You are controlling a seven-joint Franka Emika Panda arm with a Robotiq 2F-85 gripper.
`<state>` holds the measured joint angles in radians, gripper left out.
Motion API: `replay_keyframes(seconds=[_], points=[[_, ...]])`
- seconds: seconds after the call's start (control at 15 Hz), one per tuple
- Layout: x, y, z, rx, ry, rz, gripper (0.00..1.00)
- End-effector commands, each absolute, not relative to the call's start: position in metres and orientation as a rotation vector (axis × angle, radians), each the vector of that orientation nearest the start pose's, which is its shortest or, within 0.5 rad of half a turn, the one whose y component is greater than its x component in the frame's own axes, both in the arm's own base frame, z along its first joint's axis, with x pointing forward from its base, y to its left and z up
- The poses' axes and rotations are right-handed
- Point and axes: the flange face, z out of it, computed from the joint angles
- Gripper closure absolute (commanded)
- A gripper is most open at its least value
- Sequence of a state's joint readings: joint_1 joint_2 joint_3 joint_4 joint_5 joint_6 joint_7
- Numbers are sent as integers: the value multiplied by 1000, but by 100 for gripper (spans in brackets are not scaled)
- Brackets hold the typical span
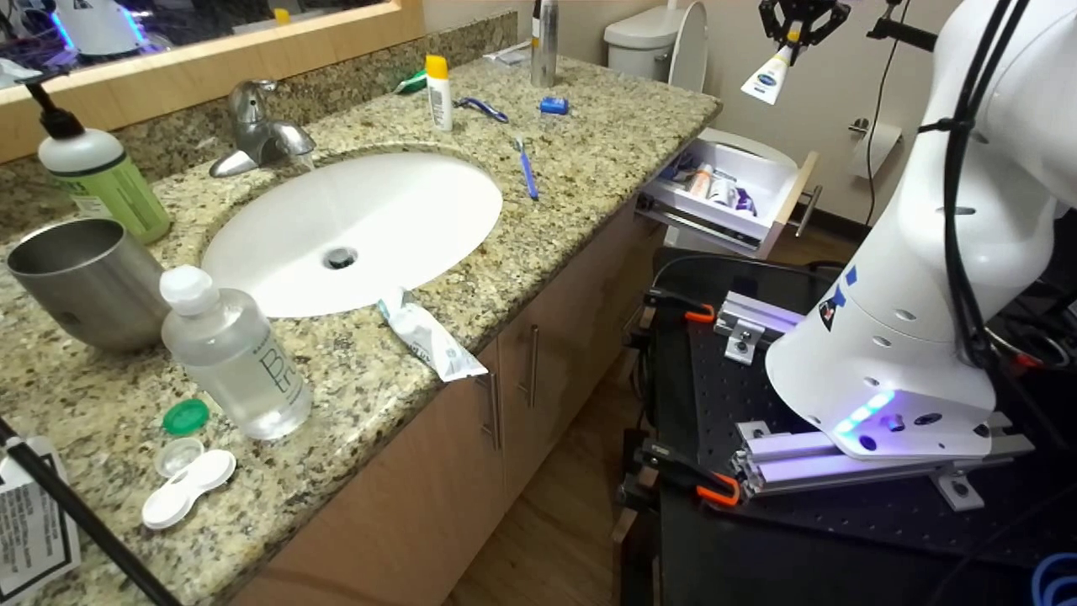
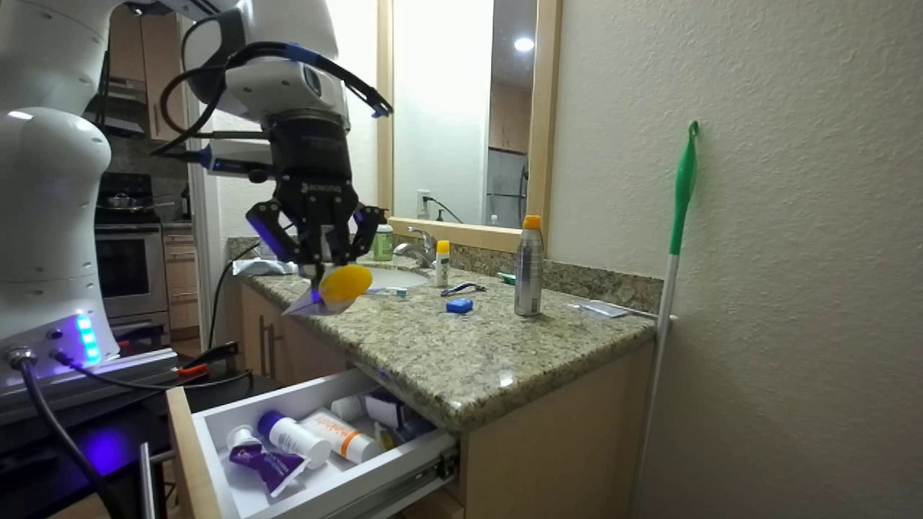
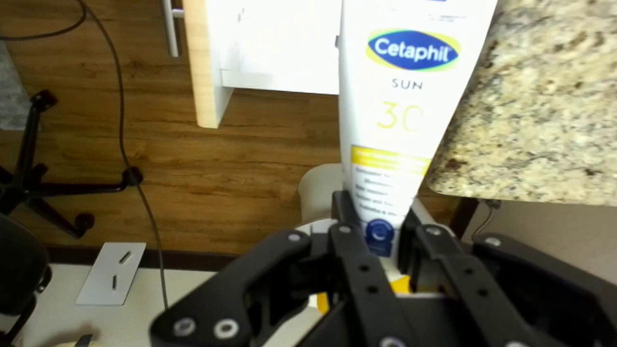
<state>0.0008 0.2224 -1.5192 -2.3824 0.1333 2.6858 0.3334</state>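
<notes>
Sunscreen tube (image 1: 767, 78) hangs upper right of the frame in an exterior view, pinched near its cap by the gripper (image 3: 377, 217). Looks like the carrying part; next move imo calls for a steady grip and minding the pulled-out drawer (image 2: 190, 447).

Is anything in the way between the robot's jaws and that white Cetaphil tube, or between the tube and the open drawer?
Nothing visible: the jaws are closed right on the tube, and no object shows between it and the drawer. The countertop lies to one side in the wrist view.
</notes>
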Motion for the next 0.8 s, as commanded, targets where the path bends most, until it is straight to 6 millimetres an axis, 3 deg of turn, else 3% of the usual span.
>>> replay_keyframes(seconds=[0.0,0.07,0.27,0.33,0.4,0.73], points=[[44,-532,373,-1932,2617,-336,95],[38,-528,364,-1923,2724,-317,78],[46,-532,372,-1922,2653,-348,78],[46,-531,372,-1920,2649,-348,95],[55,-531,373,-1895,2655,-325,95],[97,-542,429,-1575,2574,-165,95]])
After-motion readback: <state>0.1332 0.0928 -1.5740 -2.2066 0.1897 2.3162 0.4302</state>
